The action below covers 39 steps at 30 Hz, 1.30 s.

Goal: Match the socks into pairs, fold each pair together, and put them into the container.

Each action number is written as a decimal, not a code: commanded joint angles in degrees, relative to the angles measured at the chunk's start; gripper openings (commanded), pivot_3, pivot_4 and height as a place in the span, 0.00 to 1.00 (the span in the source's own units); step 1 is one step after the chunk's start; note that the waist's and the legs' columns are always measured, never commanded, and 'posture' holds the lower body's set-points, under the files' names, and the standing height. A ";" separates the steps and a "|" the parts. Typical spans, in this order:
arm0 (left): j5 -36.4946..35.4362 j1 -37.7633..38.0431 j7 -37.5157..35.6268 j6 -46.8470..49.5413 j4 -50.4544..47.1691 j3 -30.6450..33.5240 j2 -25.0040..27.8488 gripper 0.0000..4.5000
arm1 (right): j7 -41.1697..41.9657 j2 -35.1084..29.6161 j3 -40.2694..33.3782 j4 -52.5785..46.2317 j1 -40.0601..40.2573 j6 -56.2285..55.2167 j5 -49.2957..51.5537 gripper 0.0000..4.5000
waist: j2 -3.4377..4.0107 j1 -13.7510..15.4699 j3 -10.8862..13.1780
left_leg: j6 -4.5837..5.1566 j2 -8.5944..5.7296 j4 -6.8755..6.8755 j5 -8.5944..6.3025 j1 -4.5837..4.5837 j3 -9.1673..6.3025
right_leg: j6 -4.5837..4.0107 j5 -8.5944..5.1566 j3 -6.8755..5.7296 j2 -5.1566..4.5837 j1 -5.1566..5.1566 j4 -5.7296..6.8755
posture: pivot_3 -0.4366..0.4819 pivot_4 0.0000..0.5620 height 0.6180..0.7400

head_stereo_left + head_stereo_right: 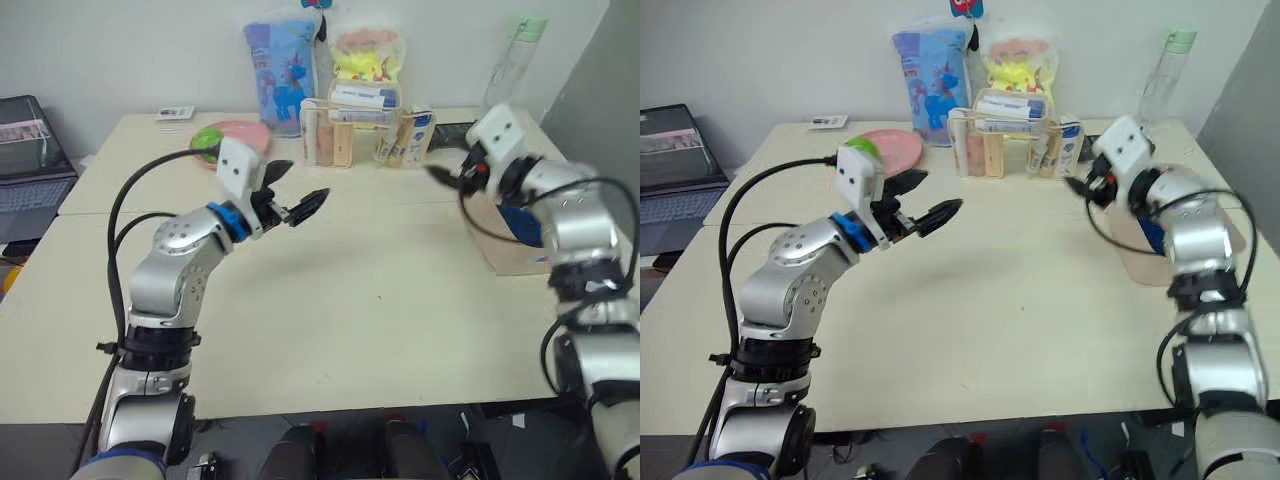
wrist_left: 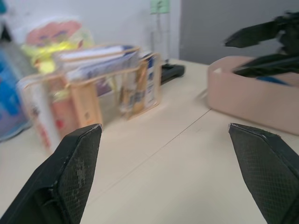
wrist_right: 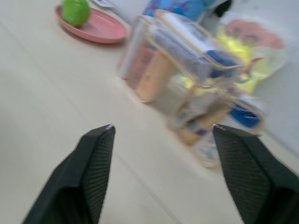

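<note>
Two end effectors raised above the bare table (image 1: 380, 330), neither carrying anything. At far left, a laptop (image 1: 25, 190) off the table's edge. Next, a round pink plate (image 1: 890, 145) with a green ball (image 3: 75, 11) on it. Then the left end effector (image 1: 296, 195), fingers spread wide, nothing between them. Behind the middle, a clear organiser box (image 1: 365, 130) of tubes, with a blue bag (image 1: 282, 75) and a yellow bag (image 1: 368, 55) at the wall. Further right, the right end effector (image 1: 450, 172), likewise spread and empty, hovering just beside the container (image 2: 252, 100) at the table's right edge. Inside that pink tub, a patch of blue (image 1: 522, 222), probably sock, mostly hidden by the arm. No loose socks visible on the table. Judged by the knit: light, limp, prone to slipping apart, so best pinched through both layers at the folded middle.
</note>
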 commanded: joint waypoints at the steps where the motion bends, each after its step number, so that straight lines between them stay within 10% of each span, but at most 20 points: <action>1: -0.13 5.26 2.81 -0.57 -5.76 3.09 0.36 1.00 | -6.81 4.26 -3.75 -15.31 6.71 7.13 4.24 0.99 | -0.02 0.31 -0.08 | 0.00 0.00 -0.01 0.00 0.02 0.00 | 0.01 0.00 0.02 0.00 0.01 -0.02 | 0.48 0.27 1.00; 12: 3.43 31.53 12.20 -6.79 -13.89 6.46 -5.21 1.00 | -16.39 11.44 2.22 -27.20 35.31 1.94 0.50 0.99 | 0.00 0.72 -0.21 | -0.01 0.03 -0.12 -0.03 0.33 0.05 | -0.03 0.02 0.07 0.03 0.22 0.02 | 0.48 0.27 1.00; 39: 9.43 36.59 16.45 -11.51 -12.55 4.88 -6.35 1.00 | -20.66 14.52 4.20 -26.23 38.01 -1.33 -0.55 0.99 | -0.01 0.73 -0.21 | -0.01 0.06 -0.17 -0.03 0.34 0.05 | -0.03 0.01 0.07 0.06 0.22 -0.02 | 0.48 0.27 1.00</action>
